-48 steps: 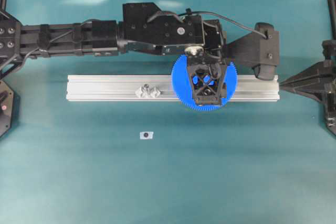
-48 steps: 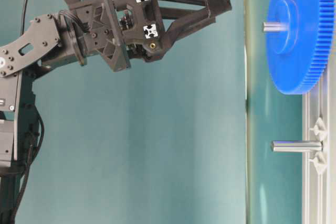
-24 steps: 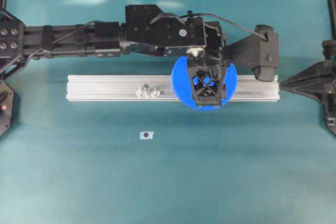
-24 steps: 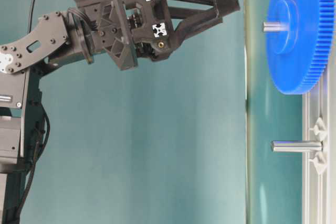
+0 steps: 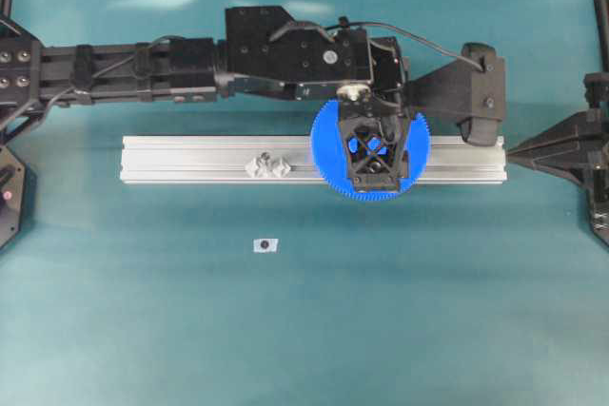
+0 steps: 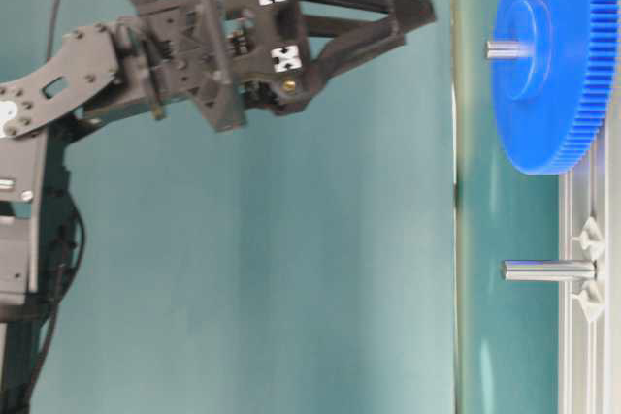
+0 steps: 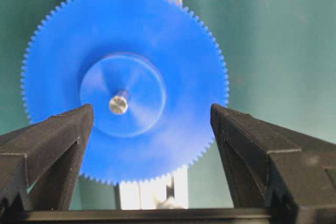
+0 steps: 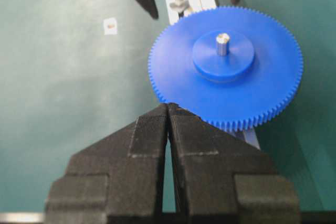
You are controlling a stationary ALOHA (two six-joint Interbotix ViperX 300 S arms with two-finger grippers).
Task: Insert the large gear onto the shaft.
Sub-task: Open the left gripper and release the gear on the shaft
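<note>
The large gear [image 5: 328, 154] lies flat on the aluminium rail. The shaft pokes its pale tip [image 7: 118, 103] through the hub, as the right wrist view [image 8: 222, 43] and the table-level view [image 6: 497, 48] also show. My left gripper [image 5: 376, 151] hangs well above the gear, open and empty, clear of it in the table-level view [image 6: 415, 18]. Its fingers [image 7: 52, 145] frame the gear [image 7: 157, 40] without touching it. My right gripper [image 8: 168, 107] is shut and empty, well clear of the gear's rim [image 8: 262, 114], at the rail's right end [image 5: 516, 149].
The aluminium rail [image 5: 190, 159] runs left to right across the teal mat. A second upright peg [image 5: 268, 164] with two clear diamond mounts stands bare on it, left of the gear [image 6: 548, 269]. A small white piece with a dark spot [image 5: 265, 245] lies in front.
My left gripper has shifted slightly above the gear and stays open. The gear, the shaft and the right arm have not moved.
</note>
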